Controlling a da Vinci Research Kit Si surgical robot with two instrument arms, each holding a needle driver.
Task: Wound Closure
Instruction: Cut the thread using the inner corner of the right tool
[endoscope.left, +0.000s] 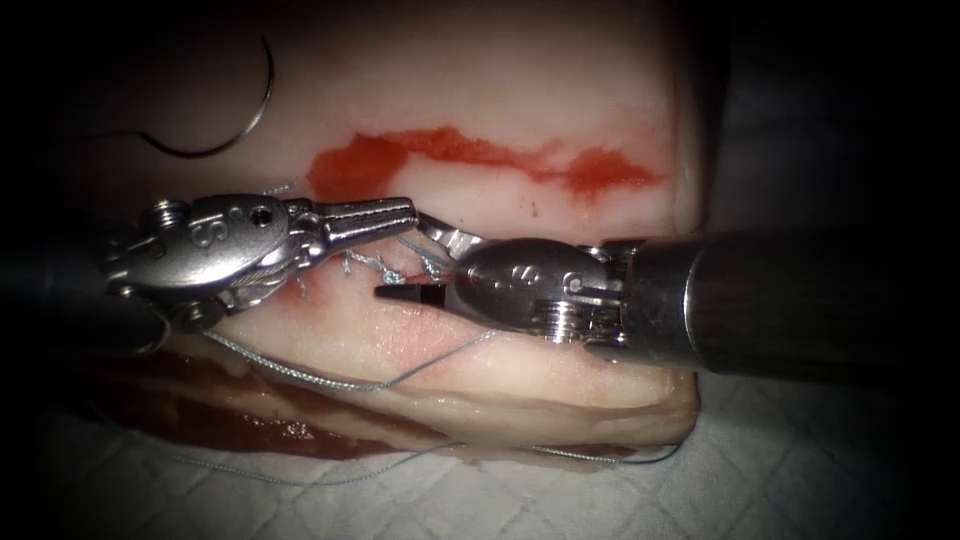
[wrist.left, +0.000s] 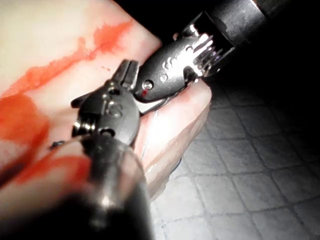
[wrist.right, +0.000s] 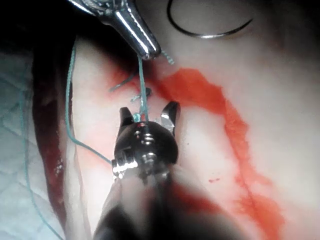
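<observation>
My left tool (endoscope.left: 403, 211) comes in from the left with its jaws shut on the thread, and the right wrist view shows the strand (wrist.right: 142, 85) hanging taut from its tip (wrist.right: 148, 49). My right tool (endoscope.left: 399, 256) has its jaws open around that strand just above the knotted stitches (endoscope.left: 378, 268) on the cut; the right wrist view shows the thread running between its jaws (wrist.right: 148, 115). It holds nothing. The curved needle (endoscope.left: 252, 112) lies free on the tissue (endoscope.left: 520, 80) at the far left, not in it, and neither tool holds it.
A band of red fluid (endoscope.left: 480, 155) runs across the tissue behind the tools. A long strand of thread (endoscope.left: 300, 375) trails over the tissue's front edge onto the white quilted cloth (endoscope.left: 780, 470). The left wrist view has the left tool (wrist.left: 128, 74) close against the right tool (wrist.left: 170, 75).
</observation>
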